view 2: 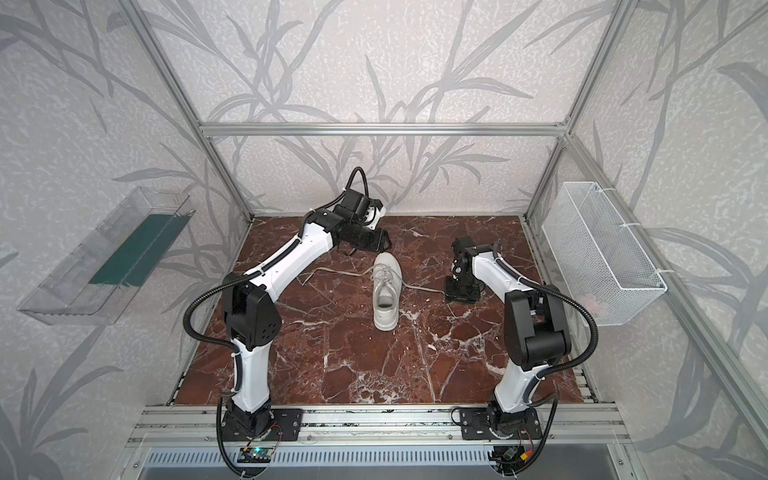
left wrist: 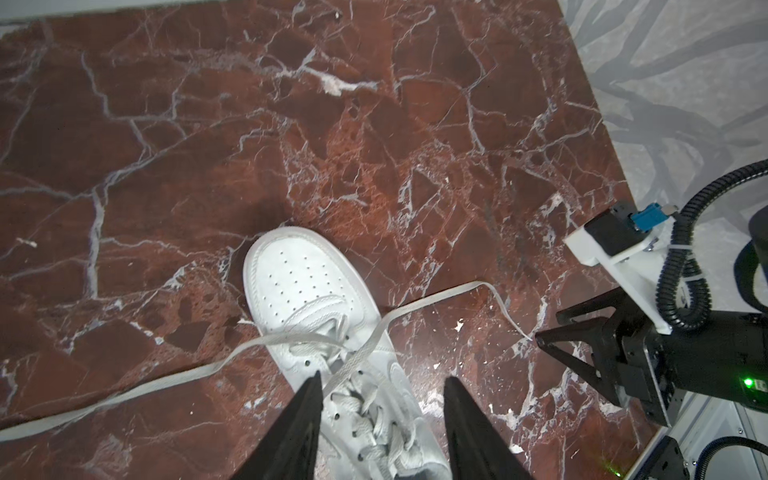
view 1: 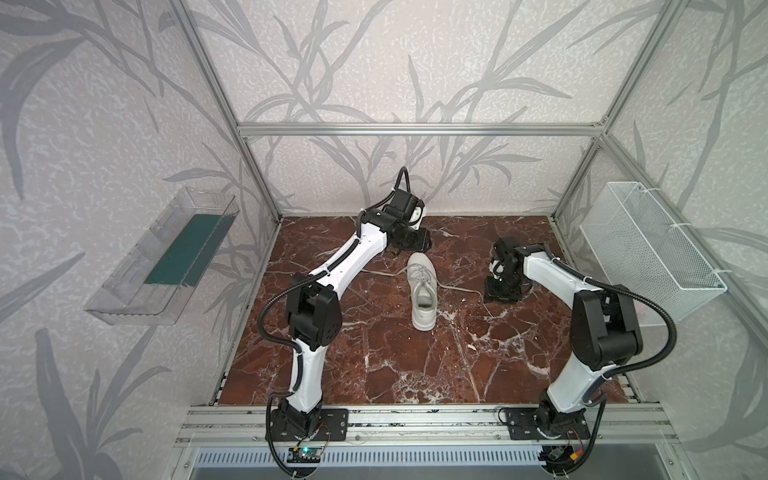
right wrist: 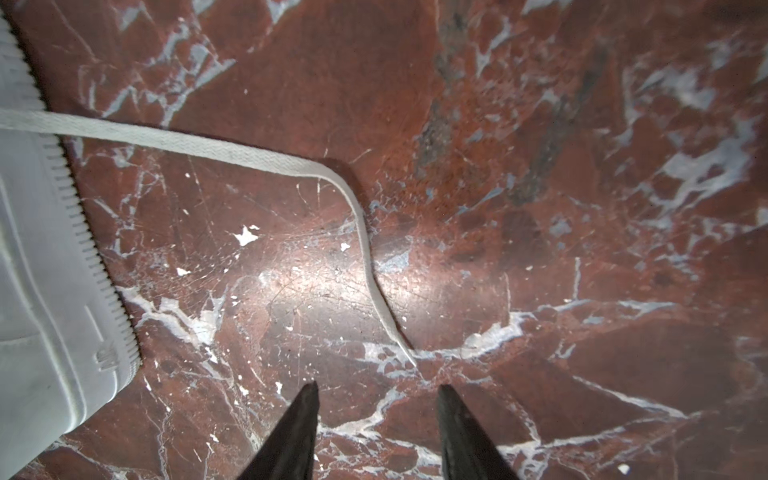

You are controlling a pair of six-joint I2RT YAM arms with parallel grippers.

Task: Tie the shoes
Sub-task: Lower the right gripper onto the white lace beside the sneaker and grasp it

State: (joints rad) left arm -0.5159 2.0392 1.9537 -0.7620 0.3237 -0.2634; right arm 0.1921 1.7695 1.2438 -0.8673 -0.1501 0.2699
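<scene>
The white sneaker [view 1: 424, 291] [view 2: 386, 291] lies in the middle of the marble table, toe toward the back wall, laces untied. One flat lace [view 1: 382, 272] trails left. The other lace [view 1: 457, 287] runs right. My left gripper [view 1: 413, 243] hovers over the toe end. In the left wrist view it [left wrist: 382, 386] is open, its fingers on either side of the laced tongue [left wrist: 374, 419], holding nothing. My right gripper [view 1: 505, 291] points down at the table right of the shoe. It [right wrist: 378, 390] is open, and the lace tip [right wrist: 409, 353] lies just ahead of the fingertips.
A white wire basket [view 1: 648, 249] hangs on the right wall and a clear plastic tray [view 1: 166, 257] on the left wall. Aluminium frame posts stand at the table's back corners. Bare marble [view 1: 374, 353] stretches in front of the shoe.
</scene>
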